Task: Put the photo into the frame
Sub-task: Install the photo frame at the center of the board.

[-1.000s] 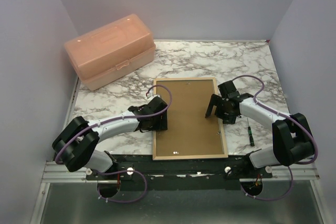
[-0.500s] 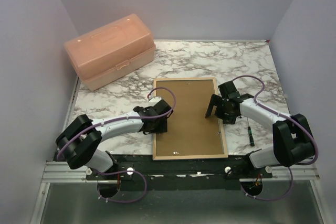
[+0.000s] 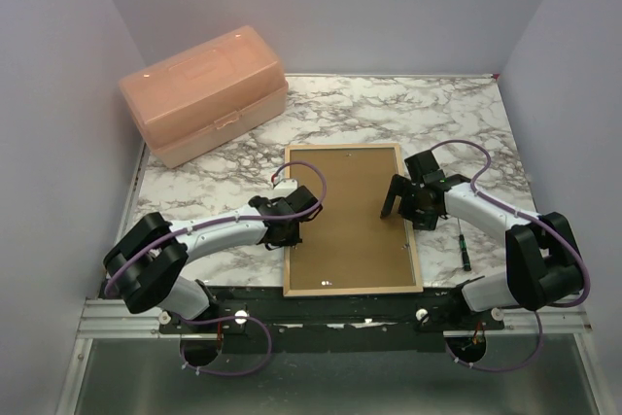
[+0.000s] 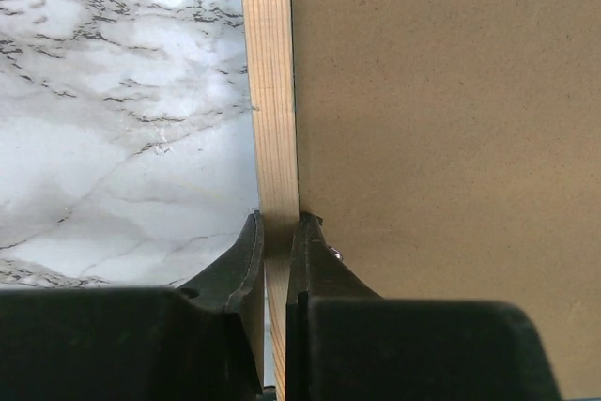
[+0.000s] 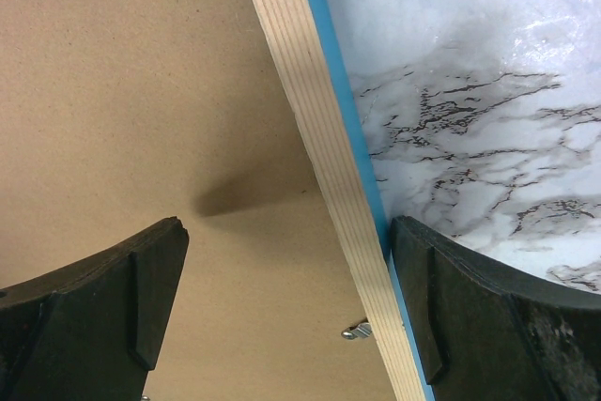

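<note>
The left gripper point(image 4: 280, 223) clamps the frame's point(image 4: 269, 91) wooden rail at lower centre. The right gripper point(image 5: 288, 227) is spread wide, and only its wrist view shows the blue edge.

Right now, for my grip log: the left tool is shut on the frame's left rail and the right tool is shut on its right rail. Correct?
No. The left tool is shut on the frame's left rail, but the right tool is open: the right wrist view shows its fingers spread wide astride the right rail.
</note>
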Available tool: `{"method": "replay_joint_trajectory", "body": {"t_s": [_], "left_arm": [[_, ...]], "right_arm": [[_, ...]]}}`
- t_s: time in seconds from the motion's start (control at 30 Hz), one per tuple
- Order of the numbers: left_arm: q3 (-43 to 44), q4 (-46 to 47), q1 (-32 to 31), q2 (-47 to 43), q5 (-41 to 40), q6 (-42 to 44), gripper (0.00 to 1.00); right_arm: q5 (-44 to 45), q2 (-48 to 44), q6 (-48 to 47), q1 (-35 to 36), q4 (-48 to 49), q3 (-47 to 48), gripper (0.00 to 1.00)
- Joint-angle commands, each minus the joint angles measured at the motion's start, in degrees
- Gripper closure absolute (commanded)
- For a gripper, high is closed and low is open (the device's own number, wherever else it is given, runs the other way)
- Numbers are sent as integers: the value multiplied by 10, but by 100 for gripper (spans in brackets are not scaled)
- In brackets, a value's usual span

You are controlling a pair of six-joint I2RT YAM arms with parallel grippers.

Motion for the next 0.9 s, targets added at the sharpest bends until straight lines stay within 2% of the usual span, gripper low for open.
{"method": "replay_joint_trajectory", "body": {"t_s": [0.0, 0.23, 0.33, 0.4, 0.5, 0.7, 0.87], "left_arm": [[-51, -29, -12, 28, 63, 23, 100], [-55, -9, -2, -21, 93, 18, 100], [-57, -4, 22, -53, 108, 12, 67], [-65, 7, 46, -80, 127, 16, 55], [-84, 47, 93, -117, 189, 31, 42], [-82, 84, 174, -136, 252, 66, 23], [-40, 68, 190, -100, 253, 88, 22]], "right_arm": [[-10, 10, 5, -3, 2, -19, 2], [-20, 4, 5, -4, 1, -17, 2], [-23, -5, 5, -5, -2, -19, 2], [-23, -12, 4, -6, -7, -17, 2], [-27, -20, 3, -10, -11, -16, 1], [-53, -26, -3, -32, -11, -15, 1], [-73, -28, -7, -45, -7, -16, 1]]}}
